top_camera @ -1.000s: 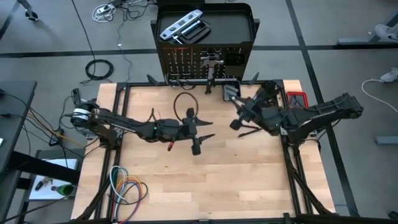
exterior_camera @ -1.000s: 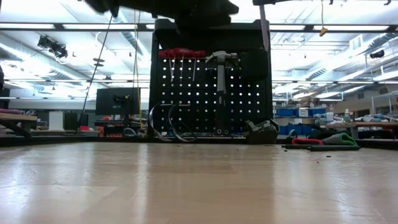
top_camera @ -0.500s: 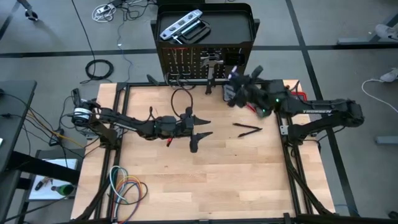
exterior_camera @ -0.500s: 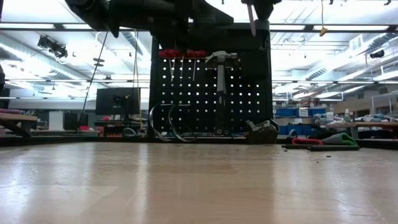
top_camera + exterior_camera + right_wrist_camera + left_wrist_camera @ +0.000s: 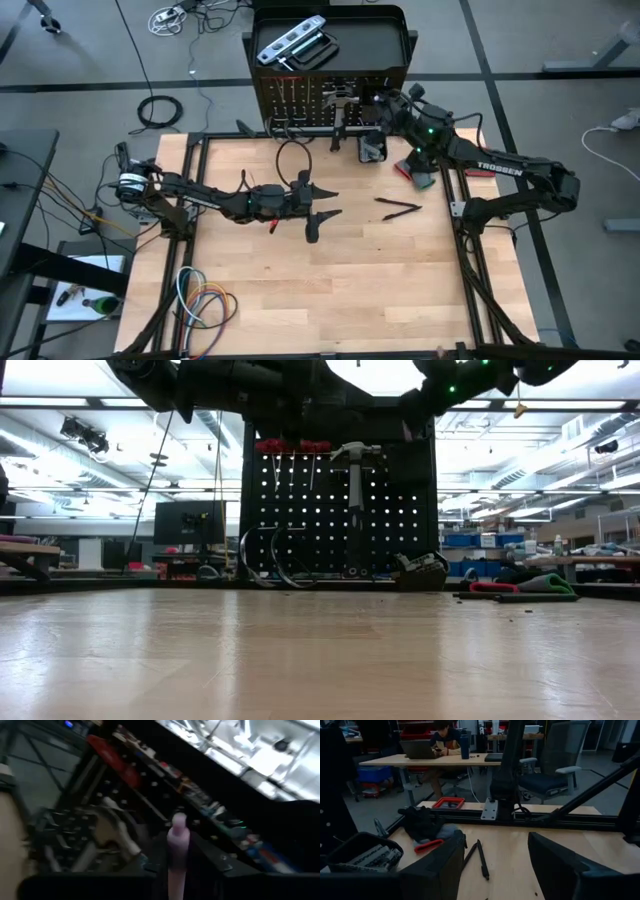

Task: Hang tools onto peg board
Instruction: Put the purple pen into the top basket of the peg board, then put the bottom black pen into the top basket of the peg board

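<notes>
The right gripper (image 5: 385, 103) is reaching up against the peg board (image 5: 400, 530), near its upper right part, and its fingers are pinching a thin pale-handled tool (image 5: 177, 855) — probably a screwdriver, though the blur is hiding the tip. The left gripper (image 5: 322, 205) is hovering over the middle of the table (image 5: 330, 290) with its fingers (image 5: 440, 870) standing apart and nothing between them.

On the board a hammer (image 5: 354, 490) and red-handled tools (image 5: 292, 447) are hanging; a level (image 5: 290, 42) is lying in the tray on top. At the board's foot a small black box (image 5: 372, 148) is sitting, and loops of dark cable (image 5: 272, 560) are leaning beside it. A pair of thin dark tools (image 5: 398, 209) is lying on the wood toward the right side. Coloured cables (image 5: 205, 300) are coiled at the near left corner.

Beyond the table the room is showing desks, ceiling lights and office chairs — a person (image 5: 445, 740) is sitting at a laptop.
</notes>
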Available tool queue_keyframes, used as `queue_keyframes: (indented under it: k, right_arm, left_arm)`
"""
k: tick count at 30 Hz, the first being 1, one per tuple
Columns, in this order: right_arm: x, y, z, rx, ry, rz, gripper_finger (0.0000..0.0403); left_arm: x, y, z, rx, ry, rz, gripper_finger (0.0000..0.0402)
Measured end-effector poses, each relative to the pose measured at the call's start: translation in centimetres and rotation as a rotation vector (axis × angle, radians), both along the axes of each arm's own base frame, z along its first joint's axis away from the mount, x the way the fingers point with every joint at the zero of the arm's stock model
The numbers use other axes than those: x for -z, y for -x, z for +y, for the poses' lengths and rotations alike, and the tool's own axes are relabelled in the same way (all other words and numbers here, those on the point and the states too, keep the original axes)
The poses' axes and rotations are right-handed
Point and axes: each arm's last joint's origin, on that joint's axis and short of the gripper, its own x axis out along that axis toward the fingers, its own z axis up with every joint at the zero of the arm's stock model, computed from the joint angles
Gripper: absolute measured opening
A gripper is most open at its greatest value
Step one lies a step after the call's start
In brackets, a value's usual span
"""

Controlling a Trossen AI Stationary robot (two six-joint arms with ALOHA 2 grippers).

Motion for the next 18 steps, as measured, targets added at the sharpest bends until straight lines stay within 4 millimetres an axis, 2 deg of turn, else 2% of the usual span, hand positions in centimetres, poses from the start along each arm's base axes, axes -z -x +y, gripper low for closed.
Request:
queue_keyframes:
  k: [10,14,18]
  right_arm:
    - [-0.2,0.5,0.0,0.010,-0.048,-0.050,0.0210]
    - [-2.3,1.0,2.2,-0.017,-0.009,-0.122,0.0227]
    - [-4.9,1.8,6.0,-0.018,0.000,-0.181,0.0226]
  left_arm:
    - [0.1,0.0,0.0,0.001,-0.001,0.007,0.0217]
    - [0.3,0.0,0.0,0.002,0.001,0.028,0.0217]
    - [0.7,0.1,0.0,0.003,-0.001,0.076,0.0217]
